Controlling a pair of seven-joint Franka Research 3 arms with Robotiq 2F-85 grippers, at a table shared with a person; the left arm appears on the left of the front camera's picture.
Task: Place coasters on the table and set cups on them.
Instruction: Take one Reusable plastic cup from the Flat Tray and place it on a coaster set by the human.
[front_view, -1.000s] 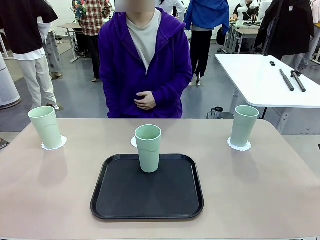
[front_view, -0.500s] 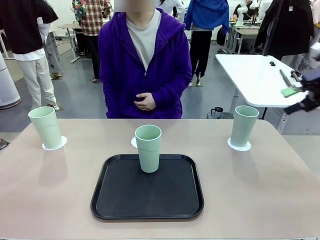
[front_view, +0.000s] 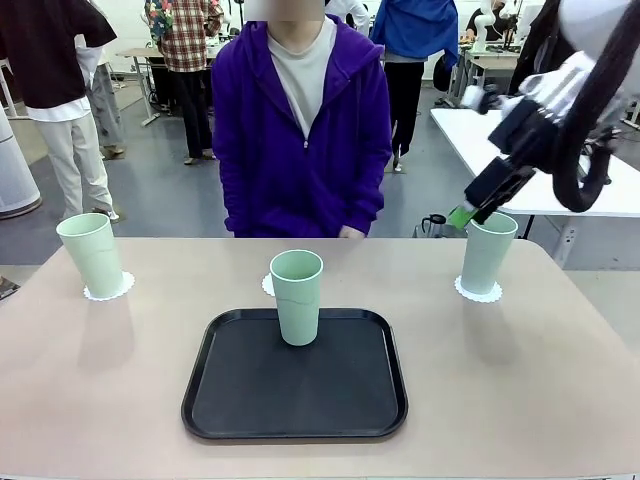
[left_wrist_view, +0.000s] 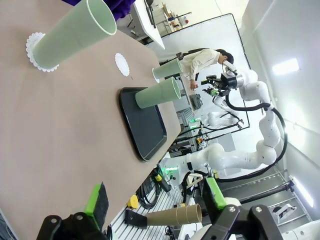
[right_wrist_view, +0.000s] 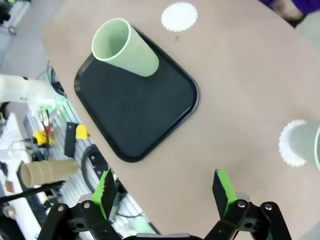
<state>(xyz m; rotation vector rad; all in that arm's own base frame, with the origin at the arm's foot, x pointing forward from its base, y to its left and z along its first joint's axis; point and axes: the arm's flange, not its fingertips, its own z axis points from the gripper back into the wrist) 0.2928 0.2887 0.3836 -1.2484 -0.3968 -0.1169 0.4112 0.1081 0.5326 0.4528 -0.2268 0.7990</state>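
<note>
The big beige matte table carries a black rounded-square tray with one pale mint plastic tumbler standing on it. Two more tumblers stand on lacy white round coasters near the table's ends. A third coaster lies bare behind the tray. The right gripper hangs just beside the right-hand tumbler's rim, jaws wide. The left gripper gapes wide too.

A robotics lab in an open hall: a white robot arm hangs over the beige counter, a white worktable stands on grey floor, and people stand about behind.
</note>
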